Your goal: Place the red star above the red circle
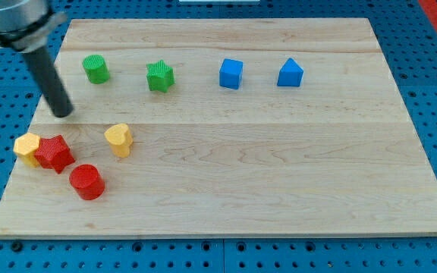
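The red star [54,152] lies near the board's left edge, touching a yellow block [27,146] on its left. The red circle [87,181] stands just below and to the right of the star, close to it. My tip [64,113] rests on the board above the red star, a short way off and touching no block. The rod slants up to the view's top left corner.
A yellow heart [119,139] sits right of the red star. Along the top row are a green circle [95,68], a green star [159,76], a blue cube [231,73] and a blue triangular block [290,73]. The wooden board [279,174] lies on a blue pegboard.
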{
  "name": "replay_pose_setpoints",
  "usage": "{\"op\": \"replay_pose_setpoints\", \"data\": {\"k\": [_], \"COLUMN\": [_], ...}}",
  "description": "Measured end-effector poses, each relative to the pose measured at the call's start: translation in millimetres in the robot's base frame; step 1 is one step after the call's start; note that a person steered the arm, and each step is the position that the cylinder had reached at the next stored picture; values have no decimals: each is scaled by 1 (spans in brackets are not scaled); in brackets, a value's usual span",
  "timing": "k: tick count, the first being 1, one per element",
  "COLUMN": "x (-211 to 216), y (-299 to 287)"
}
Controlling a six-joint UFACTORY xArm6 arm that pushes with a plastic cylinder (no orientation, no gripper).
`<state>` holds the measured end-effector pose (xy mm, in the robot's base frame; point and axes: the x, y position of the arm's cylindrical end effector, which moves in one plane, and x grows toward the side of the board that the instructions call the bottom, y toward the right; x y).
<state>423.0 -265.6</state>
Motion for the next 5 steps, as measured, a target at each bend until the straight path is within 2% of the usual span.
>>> {"op": "replay_pose_setpoints", "data": {"k": [1,2,3,4,5], "x": [3,26,71,74,82], "y": [-39,-36,-27,-18,18]}}
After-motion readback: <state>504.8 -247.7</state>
